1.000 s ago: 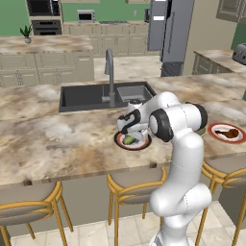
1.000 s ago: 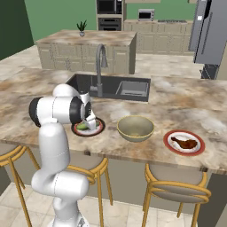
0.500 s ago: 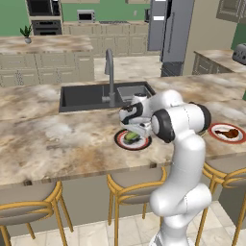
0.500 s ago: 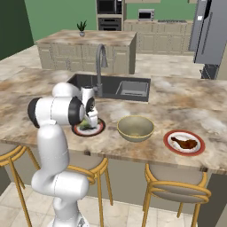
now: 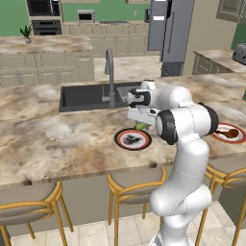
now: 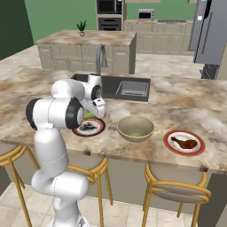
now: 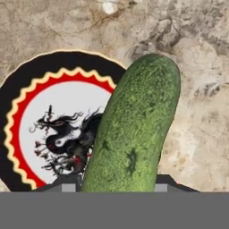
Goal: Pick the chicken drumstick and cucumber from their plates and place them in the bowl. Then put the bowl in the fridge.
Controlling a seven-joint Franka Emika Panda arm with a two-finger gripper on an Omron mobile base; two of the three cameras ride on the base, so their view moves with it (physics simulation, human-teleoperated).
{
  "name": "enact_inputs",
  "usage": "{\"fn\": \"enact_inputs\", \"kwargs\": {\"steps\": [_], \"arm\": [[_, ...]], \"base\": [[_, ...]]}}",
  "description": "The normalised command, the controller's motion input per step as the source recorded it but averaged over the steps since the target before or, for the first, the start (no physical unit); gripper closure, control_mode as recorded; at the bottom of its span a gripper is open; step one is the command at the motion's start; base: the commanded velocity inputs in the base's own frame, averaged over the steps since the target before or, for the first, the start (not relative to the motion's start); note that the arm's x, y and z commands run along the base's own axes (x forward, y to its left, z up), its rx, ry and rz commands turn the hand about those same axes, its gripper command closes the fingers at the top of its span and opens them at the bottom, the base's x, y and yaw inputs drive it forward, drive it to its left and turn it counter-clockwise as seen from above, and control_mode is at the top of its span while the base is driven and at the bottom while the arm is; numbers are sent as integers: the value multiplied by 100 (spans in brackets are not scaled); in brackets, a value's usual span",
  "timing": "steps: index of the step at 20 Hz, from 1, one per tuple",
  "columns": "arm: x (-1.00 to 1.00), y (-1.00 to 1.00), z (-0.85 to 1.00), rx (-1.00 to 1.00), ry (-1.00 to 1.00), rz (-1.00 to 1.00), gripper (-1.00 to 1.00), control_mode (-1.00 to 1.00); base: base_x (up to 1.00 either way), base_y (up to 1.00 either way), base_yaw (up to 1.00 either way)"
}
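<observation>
My gripper (image 5: 141,121) is shut on the cucumber (image 7: 134,134), a stubby green cylinder held between the dark fingertips (image 7: 67,182). The cucumber (image 5: 141,127) hangs just above the far edge of its red-rimmed plate (image 5: 126,141) with the dark patterned centre (image 7: 62,134). From the right base the cucumber (image 6: 91,115) shows over the same plate (image 6: 82,130). The cream-tan bowl (image 6: 135,127) stands beside that plate. Further along, the reddish-brown chicken drumstick (image 6: 185,142) lies on its own plate (image 6: 170,137). The grey fridge (image 6: 208,31) stands at the back of the kitchen.
A dark sink (image 5: 91,96) with a tall grey faucet (image 5: 110,72) lies just behind the plates on the marble counter (image 5: 57,139). Wooden stools (image 5: 129,185) stand under the counter's front edge. A second counter (image 6: 84,40) with a small plant runs across the back.
The fingers have narrowed onto the cucumber, and the hand has risen a little, lifting it off the middle of the plate.
</observation>
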Motion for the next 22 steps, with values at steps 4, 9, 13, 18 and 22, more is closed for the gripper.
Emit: {"fn": "enact_inputs", "kwargs": {"steps": [4, 9, 13, 18, 22], "arm": [[-27, -47, 45, 0, 1, 16, 100, -100], [-27, -59, 33, 0, 1, 3, 100, -100], [-24, -63, 15, 0, 1, 0, 100, -100], [-23, -67, 11, 0, 0, 0, 100, -100], [-2, -65, 1, -1, 12, -6, 100, -100]], "base": [[0, 0, 0], [0, 0, 0], [0, 0, 0], [0, 0, 0], [0, 0, 0]]}}
